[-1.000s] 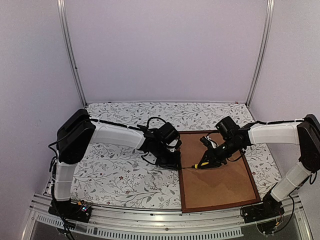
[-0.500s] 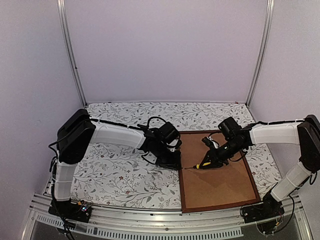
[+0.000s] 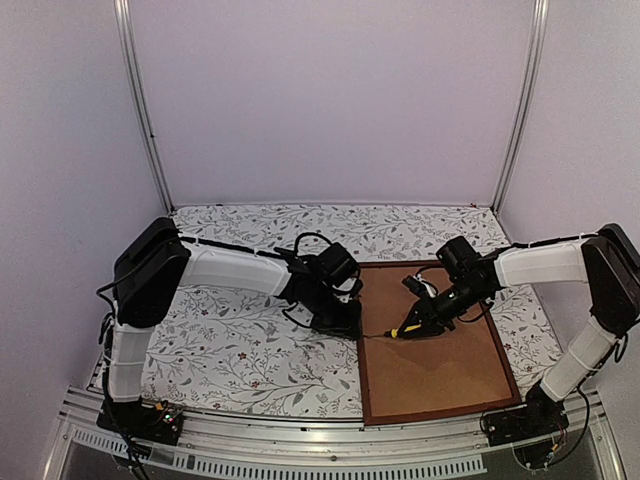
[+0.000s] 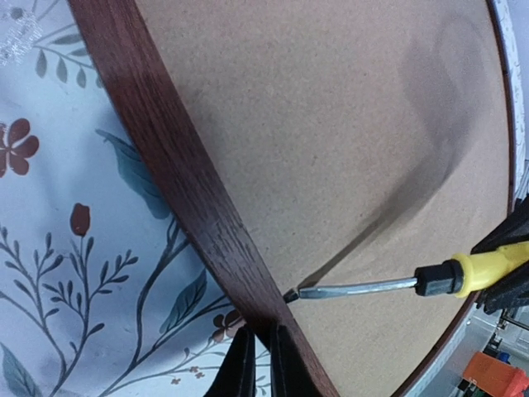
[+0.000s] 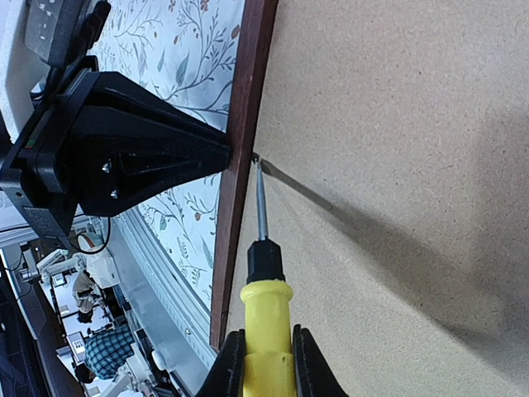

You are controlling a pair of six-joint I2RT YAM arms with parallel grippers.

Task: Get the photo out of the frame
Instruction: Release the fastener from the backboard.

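The frame (image 3: pixel 361 345) of dark reddish-brown wood lies face down on the flowered cloth, and its brown backing board (image 3: pixel 440 365) faces up. The photo is hidden under that board. My right gripper (image 3: pixel 427 316) is shut on a yellow-handled screwdriver (image 5: pixel 266 327). The screwdriver's metal tip touches the inner edge of the frame's left rail (image 5: pixel 245 124). My left gripper (image 4: pixel 263 364) stands at the outer side of that same rail (image 4: pixel 165 157), its jaws almost together and its tips against the wood. From the right wrist view, the left gripper (image 5: pixel 132 157) points straight at the rail.
The flowered cloth (image 3: pixel 230 350) covers the table to the left of and behind the frame. An aluminium rail (image 3: pixel 300 450) runs along the near edge. Purple walls and two upright metal posts (image 3: pixel 140 110) close off the back.
My left gripper's jaws have drawn closer together at the frame's left rail. The right arm and the screwdriver have hardly moved.
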